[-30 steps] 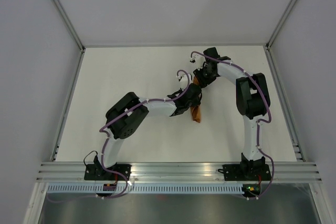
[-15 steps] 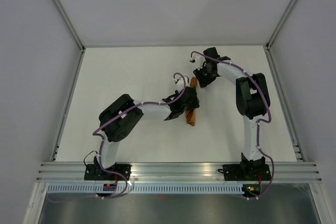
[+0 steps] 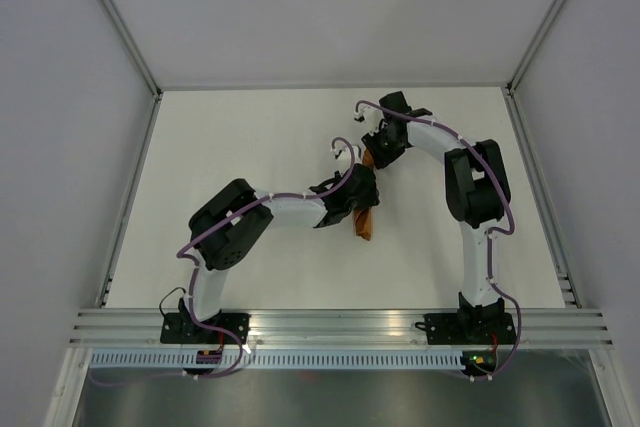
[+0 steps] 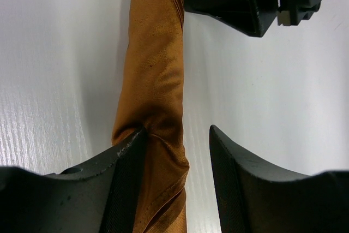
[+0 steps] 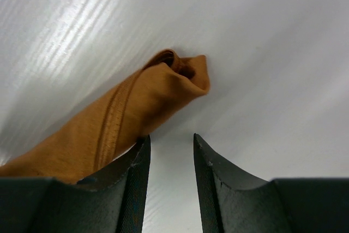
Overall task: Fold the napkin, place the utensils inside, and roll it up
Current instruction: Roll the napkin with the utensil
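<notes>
From above, the arms cover most of the rolled napkin. Wrist views show the left gripper spread around it and the right gripper spread beside its end.

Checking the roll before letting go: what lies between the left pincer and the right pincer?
The rolled napkin, lying on the table, runs from the left pincer to the right pincer. The left wrist view shows it best.

No text, label, brand name, number or sign can be read on anything in any view.
</notes>
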`<action>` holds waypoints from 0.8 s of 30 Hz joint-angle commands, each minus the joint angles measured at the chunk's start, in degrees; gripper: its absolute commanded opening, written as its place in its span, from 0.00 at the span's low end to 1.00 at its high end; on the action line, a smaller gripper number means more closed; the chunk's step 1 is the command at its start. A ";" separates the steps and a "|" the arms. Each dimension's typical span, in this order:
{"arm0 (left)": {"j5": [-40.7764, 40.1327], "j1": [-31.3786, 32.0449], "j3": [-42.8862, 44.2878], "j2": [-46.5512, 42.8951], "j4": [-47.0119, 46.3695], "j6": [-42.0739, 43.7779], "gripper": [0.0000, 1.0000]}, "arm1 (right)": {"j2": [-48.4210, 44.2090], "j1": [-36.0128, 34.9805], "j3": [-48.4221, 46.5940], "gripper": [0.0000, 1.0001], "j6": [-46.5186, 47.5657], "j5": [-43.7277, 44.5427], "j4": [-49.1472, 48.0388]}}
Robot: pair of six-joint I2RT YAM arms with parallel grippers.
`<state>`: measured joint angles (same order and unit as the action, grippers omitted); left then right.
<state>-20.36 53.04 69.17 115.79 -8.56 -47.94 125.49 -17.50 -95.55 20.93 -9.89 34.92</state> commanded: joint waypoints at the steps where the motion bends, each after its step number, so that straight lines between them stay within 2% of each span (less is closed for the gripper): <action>1: 4.19 0.14 0.18 3.48 7.85 1.89 0.56 | 2.83 -2.10 -1.39 0.43 -1.68 2.07 3.75; 13: 5.68 0.14 -0.17 3.22 6.19 3.29 0.58 | 3.45 -3.07 -2.19 0.42 -2.21 3.47 3.93; 24: 3.14 0.05 -5.26 -5.03 2.67 8.83 0.61 | 2.48 -2.81 -1.84 0.43 -4.58 4.62 3.05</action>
<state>-17.69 52.99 66.83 113.65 -9.23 -43.79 126.65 -20.14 -97.58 18.74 -8.73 35.92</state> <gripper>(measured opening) 0.602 0.425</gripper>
